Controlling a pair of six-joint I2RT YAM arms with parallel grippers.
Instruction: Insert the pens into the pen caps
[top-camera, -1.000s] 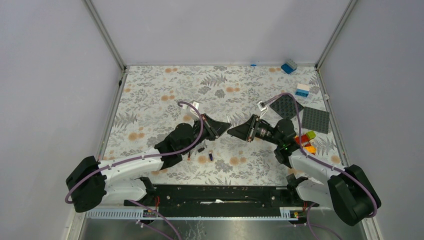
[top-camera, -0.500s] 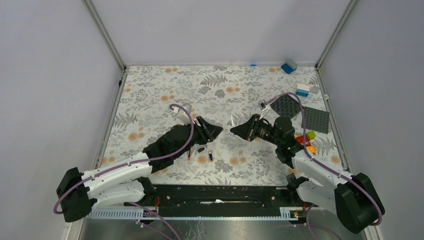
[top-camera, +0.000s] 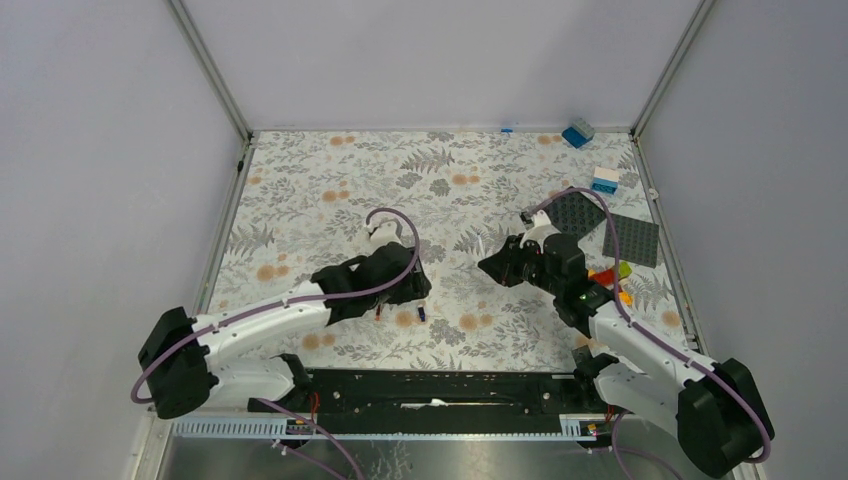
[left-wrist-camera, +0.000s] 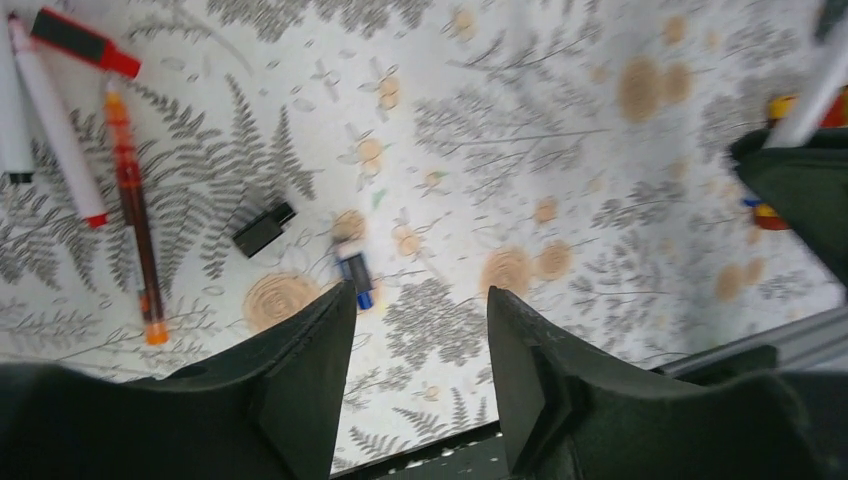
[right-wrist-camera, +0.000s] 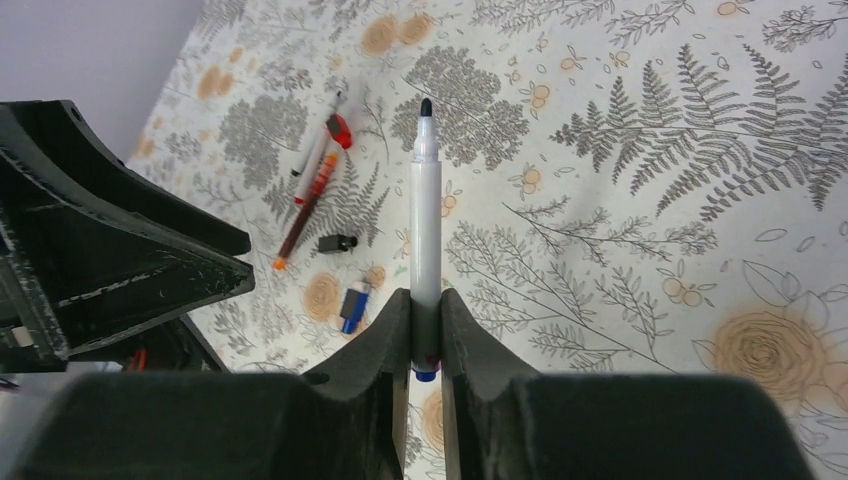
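Observation:
My right gripper (right-wrist-camera: 427, 300) is shut on a white pen (right-wrist-camera: 426, 215) with a blue rear end, its bare dark tip pointing away over the mat. My left gripper (left-wrist-camera: 422, 300) hangs open with nothing between its fingers. It is just above a blue pen cap (left-wrist-camera: 353, 272), which also shows as a blue pen cap (right-wrist-camera: 353, 305) in the right wrist view. A black pen cap (left-wrist-camera: 264, 228) lies to its left. Beyond lie an orange-red pen (left-wrist-camera: 135, 215), a white pen (left-wrist-camera: 55, 120) and a black-and-red pen (left-wrist-camera: 85, 42) cap. From above, the left gripper (top-camera: 418, 286) and right gripper (top-camera: 492, 264) stand apart.
Two grey baseplates (top-camera: 572, 212) (top-camera: 632, 240) lie at the right with coloured bricks (top-camera: 612, 275) beside them. A blue brick (top-camera: 577, 132) and a white-and-blue brick (top-camera: 604, 180) sit at the far right. A black rail (top-camera: 440, 385) runs along the near edge.
My left gripper has opened, pulled back from the right gripper and dropped toward the caps on the mat. My right gripper has drawn slightly right with the pen still in it.

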